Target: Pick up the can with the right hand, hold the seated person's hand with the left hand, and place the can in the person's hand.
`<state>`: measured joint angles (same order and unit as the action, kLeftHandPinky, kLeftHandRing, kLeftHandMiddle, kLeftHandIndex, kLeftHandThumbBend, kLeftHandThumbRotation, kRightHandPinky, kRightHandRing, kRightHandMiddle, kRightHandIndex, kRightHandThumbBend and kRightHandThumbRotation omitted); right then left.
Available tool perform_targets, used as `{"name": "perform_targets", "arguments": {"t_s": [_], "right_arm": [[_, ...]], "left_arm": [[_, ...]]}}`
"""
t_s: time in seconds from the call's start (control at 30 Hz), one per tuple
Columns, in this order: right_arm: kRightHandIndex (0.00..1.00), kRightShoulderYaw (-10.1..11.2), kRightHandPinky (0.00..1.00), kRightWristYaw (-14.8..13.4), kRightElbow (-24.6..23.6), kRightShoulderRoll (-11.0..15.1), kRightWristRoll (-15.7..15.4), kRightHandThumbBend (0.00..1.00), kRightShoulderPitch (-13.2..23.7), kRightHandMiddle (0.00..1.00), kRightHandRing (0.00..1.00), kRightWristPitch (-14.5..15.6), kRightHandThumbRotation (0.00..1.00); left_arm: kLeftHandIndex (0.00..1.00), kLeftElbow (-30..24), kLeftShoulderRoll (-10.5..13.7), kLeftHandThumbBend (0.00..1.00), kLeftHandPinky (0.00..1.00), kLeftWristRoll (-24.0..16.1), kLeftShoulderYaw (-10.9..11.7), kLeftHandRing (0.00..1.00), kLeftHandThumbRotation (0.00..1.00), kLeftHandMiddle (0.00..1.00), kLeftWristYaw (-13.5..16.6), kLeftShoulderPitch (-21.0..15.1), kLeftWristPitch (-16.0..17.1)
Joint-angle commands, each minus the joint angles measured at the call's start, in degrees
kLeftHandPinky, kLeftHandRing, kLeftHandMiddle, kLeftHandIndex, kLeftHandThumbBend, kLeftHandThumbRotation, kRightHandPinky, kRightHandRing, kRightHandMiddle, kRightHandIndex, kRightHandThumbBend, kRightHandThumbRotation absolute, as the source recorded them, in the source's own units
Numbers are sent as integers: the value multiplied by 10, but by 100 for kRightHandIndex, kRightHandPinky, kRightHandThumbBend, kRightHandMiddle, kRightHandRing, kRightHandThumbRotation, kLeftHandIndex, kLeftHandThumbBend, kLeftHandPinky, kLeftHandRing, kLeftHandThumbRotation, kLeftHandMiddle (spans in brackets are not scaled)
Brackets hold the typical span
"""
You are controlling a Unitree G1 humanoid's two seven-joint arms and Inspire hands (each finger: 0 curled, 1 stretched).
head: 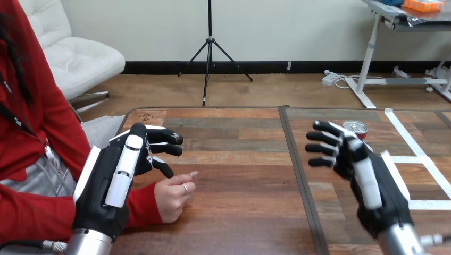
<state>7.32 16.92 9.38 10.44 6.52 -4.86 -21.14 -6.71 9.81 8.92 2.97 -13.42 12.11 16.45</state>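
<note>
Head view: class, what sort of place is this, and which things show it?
Probably a robot test bench: a wooden table marked with white tape, a can on it, the robot's right hand open before the can and its left hand open beside a person's hand.

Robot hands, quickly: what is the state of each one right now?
Left hand: open, holding nothing.
Right hand: open, can not grasped.

- We look from the robot's head, forward and down across the tabletop (239, 175).
- We sit close above its near part; its far edge crosses mid-view.
</note>
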Motion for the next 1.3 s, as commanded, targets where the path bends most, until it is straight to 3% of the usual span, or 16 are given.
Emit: {"name": "perform_targets", "arguments": {"t_s": [0.0, 0.57, 0.77, 1.03, 1.27], "right_arm": [[81, 11, 67, -20, 82, 52, -43, 81, 154, 79, 76, -35, 100], [82, -4, 69, -72, 291, 120, -121, 87, 337, 81, 78, -55, 100], [83, -13, 71, -87, 351, 139, -147, 88, 386, 83, 80, -55, 100], [85, -24, 75, -100, 420, 156, -170, 79, 442, 85, 83, -60, 100], [85, -39, 74, -121, 470, 168, -200, 78, 489, 84, 82, -46, 100]], "left_arm": [[54, -13, -1, 27, 37, 1, 4, 60, 100, 62, 1, -53, 7], [53, -17, 2, 24, 37, 0, 7, 59, 100, 61, 2, -52, 5], [53, -17, 2, 25, 36, 0, 8, 59, 100, 61, 3, -51, 6], [53, -20, 3, 25, 36, -1, 9, 60, 100, 61, 3, -47, 7], [53, -24, 3, 26, 36, 3, 10, 60, 100, 62, 1, -42, 3]]}}
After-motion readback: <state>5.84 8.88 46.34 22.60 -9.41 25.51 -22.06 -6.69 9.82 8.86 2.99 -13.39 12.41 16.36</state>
